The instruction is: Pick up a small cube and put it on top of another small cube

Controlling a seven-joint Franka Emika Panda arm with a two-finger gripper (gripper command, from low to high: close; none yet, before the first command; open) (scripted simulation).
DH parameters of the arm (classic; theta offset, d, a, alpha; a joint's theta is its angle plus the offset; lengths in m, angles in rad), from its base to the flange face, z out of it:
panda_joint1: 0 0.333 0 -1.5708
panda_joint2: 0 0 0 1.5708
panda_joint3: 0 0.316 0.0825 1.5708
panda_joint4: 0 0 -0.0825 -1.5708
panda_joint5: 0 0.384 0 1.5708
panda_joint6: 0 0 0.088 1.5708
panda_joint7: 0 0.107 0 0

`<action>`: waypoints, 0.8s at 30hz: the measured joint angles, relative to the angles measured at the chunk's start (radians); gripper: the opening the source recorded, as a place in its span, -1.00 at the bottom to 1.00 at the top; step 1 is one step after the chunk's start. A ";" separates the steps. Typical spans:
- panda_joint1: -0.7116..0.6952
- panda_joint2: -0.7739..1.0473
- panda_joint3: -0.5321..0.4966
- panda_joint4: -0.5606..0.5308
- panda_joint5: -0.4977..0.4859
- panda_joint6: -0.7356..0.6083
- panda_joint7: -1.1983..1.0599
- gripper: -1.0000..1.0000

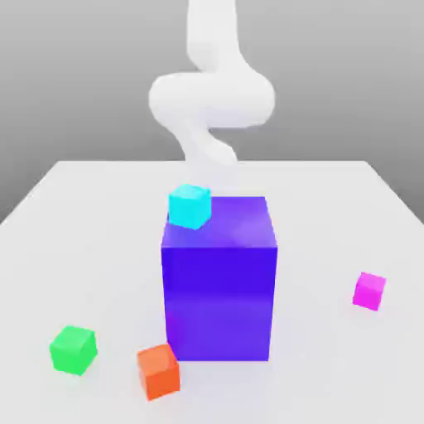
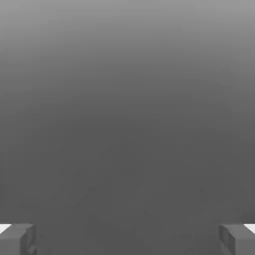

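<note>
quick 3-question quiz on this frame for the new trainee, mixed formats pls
1. True or false: the magenta cube is stacked on the green cube.
2. Multiple choice: what sits on the big purple-blue block? A) orange cube B) cyan cube C) green cube
3. Short answer: in the hand view, how do the pincer fingers stand, and is anything between them?

Key
1. False. Both rest on the table, magenta at the exterior view's right, green at its left.
2. B. The cyan cube sits at a top corner of the block; the orange cube is on the table in front.
3. Wide apart, nothing between them.
</note>
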 joint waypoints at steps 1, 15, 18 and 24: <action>0.021 0.041 0.022 -0.023 0.001 0.026 -0.007 0.00; 0.280 0.553 0.318 -0.315 -0.027 0.354 -0.059 0.00; 0.356 0.665 0.376 -0.376 -0.057 0.423 -0.053 0.00; 0.492 0.887 0.295 -0.414 -0.248 0.569 0.072 0.00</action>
